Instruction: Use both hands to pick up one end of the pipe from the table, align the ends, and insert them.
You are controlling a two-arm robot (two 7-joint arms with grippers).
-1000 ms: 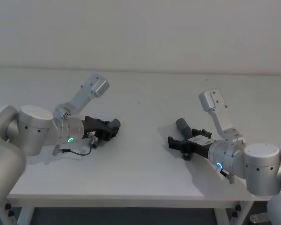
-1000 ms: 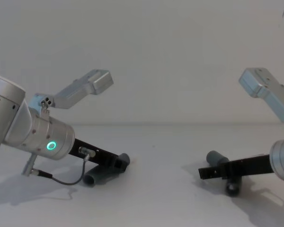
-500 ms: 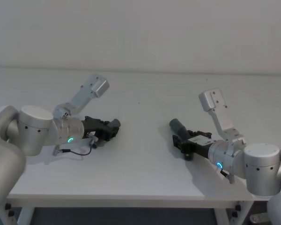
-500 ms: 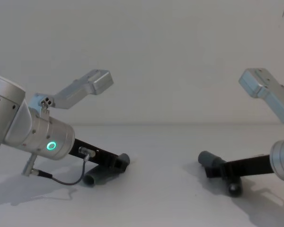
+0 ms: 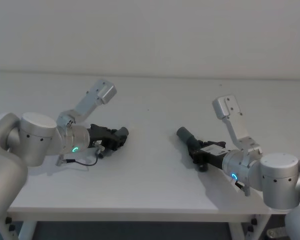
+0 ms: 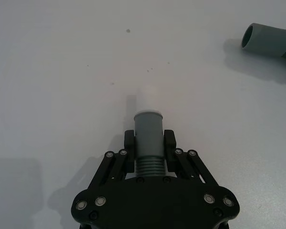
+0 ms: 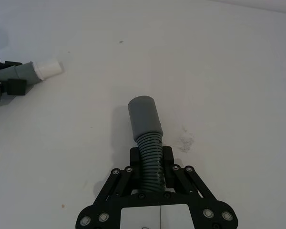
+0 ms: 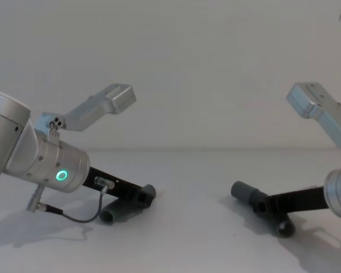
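On the white table (image 5: 150,165) my left gripper (image 5: 115,139) is shut on the smooth cuff of one grey pipe piece (image 6: 148,131). Its narrow cuff with the pale rim (image 7: 47,67) points toward the other arm. The piece's back end (image 8: 111,215) rests on the table. My right gripper (image 7: 151,160) is shut on the ribs of the second pipe piece (image 5: 186,136). Its wider cuff (image 7: 144,117) sticks out past the jaws, raised a little and aimed left (image 8: 241,191). A wide gap of bare table separates the two ends.
Each arm's silver elbow link rises behind its gripper, the left one (image 5: 101,92) and the right one (image 5: 227,107). A black cable (image 8: 79,216) loops under the left wrist. The table's front edge (image 5: 140,215) runs close below both arms.
The right gripper's jaws have shut on the right pipe piece, and its wide cuff has swung left and up. The left arm and its pipe piece have not moved.
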